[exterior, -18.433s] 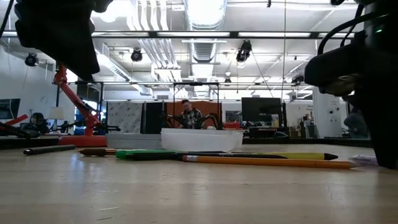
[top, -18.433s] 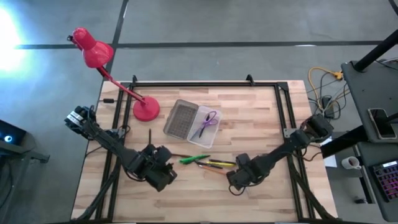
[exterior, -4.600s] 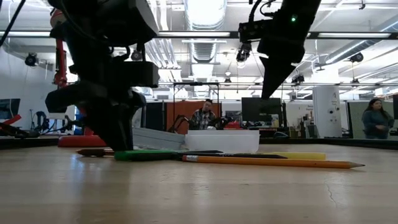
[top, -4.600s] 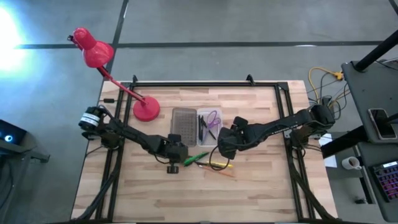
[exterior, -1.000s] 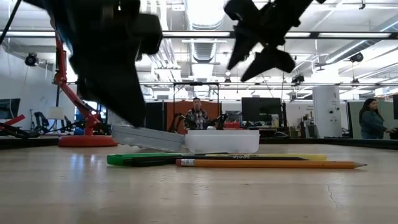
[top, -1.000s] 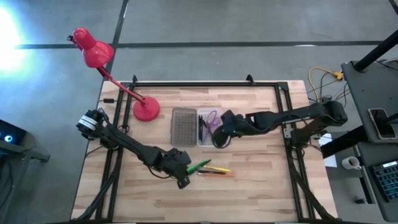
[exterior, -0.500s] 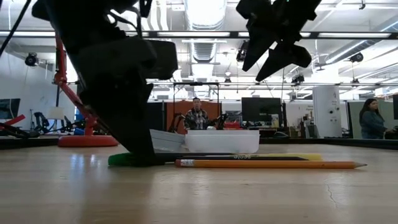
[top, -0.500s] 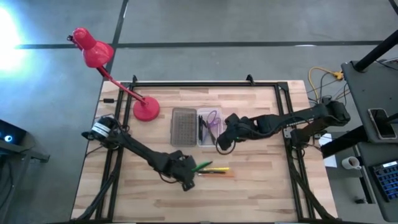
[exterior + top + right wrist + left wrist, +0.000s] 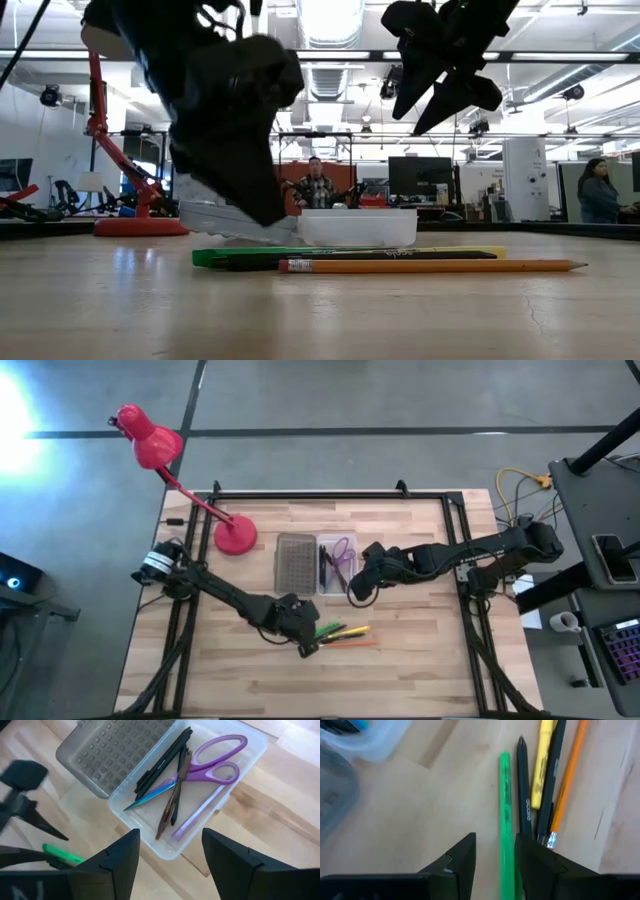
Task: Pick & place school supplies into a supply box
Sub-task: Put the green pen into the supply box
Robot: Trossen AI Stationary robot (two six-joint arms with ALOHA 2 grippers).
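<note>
The supply box [image 9: 318, 565] lies open near the table's middle, with a grey ribbed half [image 9: 110, 755] and a clear half [image 9: 150, 851]. The clear half holds the purple scissors [image 9: 210, 757], dark pens and a purple pen. On the table, nearer than the box, lie a green pen [image 9: 505, 820], dark pens [image 9: 524, 790], a yellow pen [image 9: 542, 765] and an orange pencil [image 9: 567, 780], side by side. My left gripper [image 9: 495, 840] is open above the green pen's left end, its fingers to either side of it. My right gripper [image 9: 170, 865] hangs open over the clear half's near edge.
A red desk lamp stands with its base [image 9: 235, 535] at the far left of the table, left of the box. Black frame rails [image 9: 330, 495] run along the table's edges. Bare wood lies toward the near edge. People show in the room beyond.
My left gripper has gone down to the table at the green pen's left end, then risen again, shifting a little toward the table's right edge. The green pen and the pens beside it have slid slightly toward the right.
</note>
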